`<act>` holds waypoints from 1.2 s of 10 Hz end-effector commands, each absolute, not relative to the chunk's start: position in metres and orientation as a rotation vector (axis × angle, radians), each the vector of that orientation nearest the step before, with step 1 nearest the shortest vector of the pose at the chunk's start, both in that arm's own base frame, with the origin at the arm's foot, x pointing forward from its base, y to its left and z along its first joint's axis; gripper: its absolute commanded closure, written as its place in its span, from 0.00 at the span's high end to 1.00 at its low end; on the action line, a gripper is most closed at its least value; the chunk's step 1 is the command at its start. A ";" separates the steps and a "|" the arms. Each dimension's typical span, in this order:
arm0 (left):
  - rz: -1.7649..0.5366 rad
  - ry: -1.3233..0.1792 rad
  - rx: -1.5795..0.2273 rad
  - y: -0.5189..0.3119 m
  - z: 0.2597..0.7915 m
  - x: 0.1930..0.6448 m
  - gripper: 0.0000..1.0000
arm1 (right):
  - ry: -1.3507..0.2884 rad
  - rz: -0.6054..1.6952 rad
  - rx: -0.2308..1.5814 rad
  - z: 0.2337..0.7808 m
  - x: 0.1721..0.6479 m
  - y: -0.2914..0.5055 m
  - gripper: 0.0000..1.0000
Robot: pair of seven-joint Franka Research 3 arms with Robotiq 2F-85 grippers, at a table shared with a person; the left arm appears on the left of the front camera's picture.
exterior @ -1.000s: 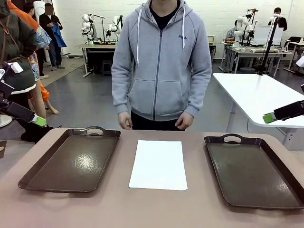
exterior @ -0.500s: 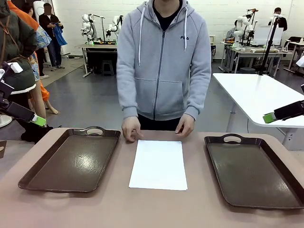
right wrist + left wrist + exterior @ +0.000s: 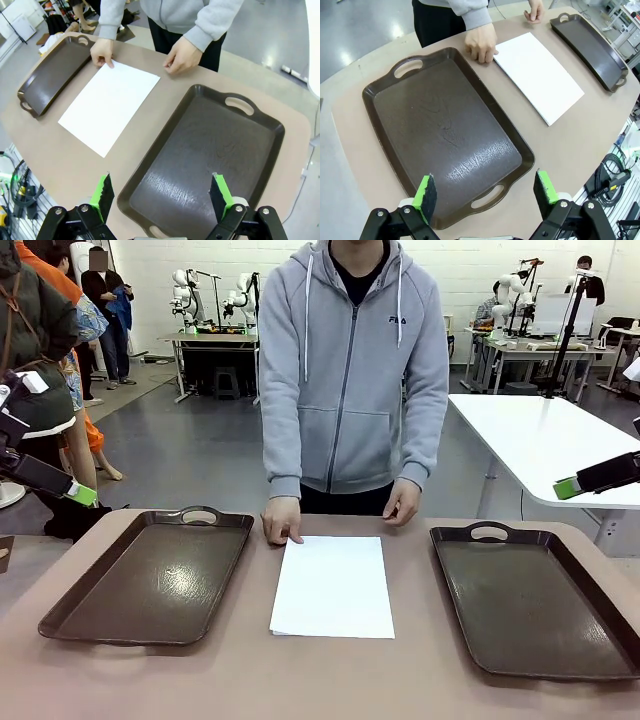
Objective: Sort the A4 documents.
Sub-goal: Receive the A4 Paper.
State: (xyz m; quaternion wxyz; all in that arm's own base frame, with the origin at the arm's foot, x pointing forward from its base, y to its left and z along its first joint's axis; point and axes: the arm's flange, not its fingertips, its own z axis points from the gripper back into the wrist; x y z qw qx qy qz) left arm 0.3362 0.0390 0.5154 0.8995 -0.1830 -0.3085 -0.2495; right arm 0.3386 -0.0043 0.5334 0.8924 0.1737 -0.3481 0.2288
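Jaws are held wide open and empty on both arms, and nothing is judged sorted yet: the A4 documents [image 3: 333,586] are seen flat on the worktop [image 3: 320,685] between the left tray [image 3: 150,580] and the right tray [image 3: 530,600], touched at a far corner by the person's hand [image 3: 282,520].

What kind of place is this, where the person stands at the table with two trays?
Most likely a laboratory or workshop hall: a wide bare grey floor, a white work table farther back, and bundled cables below the brown table edge.

Matt white paper documents [image 3: 333,586], glossy textured dark brown plastic trays [image 3: 150,585], smooth matt tan table [image 3: 330,680]
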 end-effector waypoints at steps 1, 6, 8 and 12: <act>-0.517 -0.651 -0.387 0.039 0.516 0.338 1.00 | -0.720 0.477 0.381 0.532 0.340 -0.004 1.00; -0.517 -0.651 -0.387 0.039 0.516 0.338 1.00 | -0.720 0.477 0.381 0.532 0.340 -0.004 1.00; -0.517 -0.651 -0.387 0.039 0.516 0.338 1.00 | -0.720 0.477 0.381 0.532 0.340 -0.004 1.00; -0.517 -0.651 -0.387 0.039 0.516 0.338 1.00 | -0.720 0.477 0.381 0.532 0.340 -0.004 1.00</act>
